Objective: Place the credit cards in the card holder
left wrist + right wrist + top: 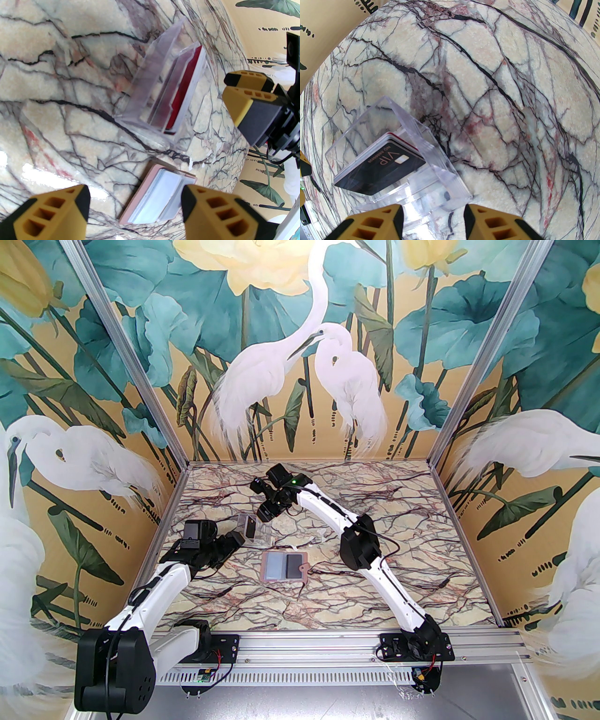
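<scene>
Marble-print table [422, 530]; heron-mural walls on 3 sides.

1. Clear box [412, 121]: mid-table, beyond card holder and apart from it. Contents: credit cards in a leaning stack. Black card [389, 164] w/ gold "VIP" faces the R wrist cam; red card [187, 89] is at the stack's other face.
2. Card holder [274, 566]: lies open and flat, nearer the arm bases than the box. One sleeve is pale grey-blue. The other shows a dark rectangle, prob. a black card already in.
3. Right gripper [433, 218]: poised by the box, fingers apart, nothing between them.
4. Left gripper [134, 201]: near box & holder, touching neither, fingers spread wide, empty.

Step in hand (judged): R takes the next card out of the box.

Handling notes:
- Approach from the box's open side.
- Pinch 1 card only, by its free edge, so the rest of the stack doesn't come w/ it.
- Thin, slick plastic: close gently and square to the card face, or it may skid.
- Box looks light; L could steady it.
- For insertion, line the card edge w/ the sleeve mouth and slide low & flat, w/ L pinning the holder so it can't scoot.
</scene>
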`<state>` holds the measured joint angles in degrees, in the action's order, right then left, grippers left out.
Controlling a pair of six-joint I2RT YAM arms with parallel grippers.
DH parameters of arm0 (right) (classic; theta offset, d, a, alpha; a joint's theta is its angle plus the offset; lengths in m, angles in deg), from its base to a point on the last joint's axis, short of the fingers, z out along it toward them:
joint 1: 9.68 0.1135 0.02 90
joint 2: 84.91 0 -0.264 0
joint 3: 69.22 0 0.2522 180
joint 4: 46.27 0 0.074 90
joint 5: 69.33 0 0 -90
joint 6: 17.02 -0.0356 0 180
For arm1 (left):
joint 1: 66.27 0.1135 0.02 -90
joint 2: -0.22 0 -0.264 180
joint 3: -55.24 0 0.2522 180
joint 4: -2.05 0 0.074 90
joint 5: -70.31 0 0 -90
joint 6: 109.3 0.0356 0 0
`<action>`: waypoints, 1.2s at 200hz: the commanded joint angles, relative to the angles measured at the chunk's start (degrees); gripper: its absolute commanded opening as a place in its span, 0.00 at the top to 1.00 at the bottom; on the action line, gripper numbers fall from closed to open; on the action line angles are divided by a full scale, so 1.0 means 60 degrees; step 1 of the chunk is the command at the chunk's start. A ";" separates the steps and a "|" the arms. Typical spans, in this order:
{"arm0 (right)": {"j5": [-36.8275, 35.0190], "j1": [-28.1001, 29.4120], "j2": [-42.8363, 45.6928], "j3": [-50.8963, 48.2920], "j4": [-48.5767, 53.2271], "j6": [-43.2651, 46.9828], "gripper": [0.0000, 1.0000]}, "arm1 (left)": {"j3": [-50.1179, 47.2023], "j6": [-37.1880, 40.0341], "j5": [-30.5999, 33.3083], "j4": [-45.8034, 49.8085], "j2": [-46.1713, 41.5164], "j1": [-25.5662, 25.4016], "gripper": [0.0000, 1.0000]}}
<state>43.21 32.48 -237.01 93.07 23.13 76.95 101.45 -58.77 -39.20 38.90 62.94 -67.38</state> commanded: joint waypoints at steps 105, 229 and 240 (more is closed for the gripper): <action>-0.0227 0.0021 -0.1022 0.0177 -0.0535 0.0020 0.66 | 0.0051 -0.0396 -0.1177 -0.2718 0.2261 0.0155 0.33; -0.3510 -0.0280 0.2210 -0.4946 -0.2468 -0.3351 0.95 | 0.1239 -0.0818 -0.2590 -0.4832 0.4620 0.0184 0.31; -0.3904 -0.0424 0.2596 -0.5636 -0.2702 -0.3757 0.96 | 0.1270 -0.0726 -0.2623 -0.4766 0.4596 0.0184 0.31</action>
<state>25.64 31.36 -225.62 67.20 6.81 61.08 107.89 -62.90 -54.89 12.22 90.00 -66.79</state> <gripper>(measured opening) 0.154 0.691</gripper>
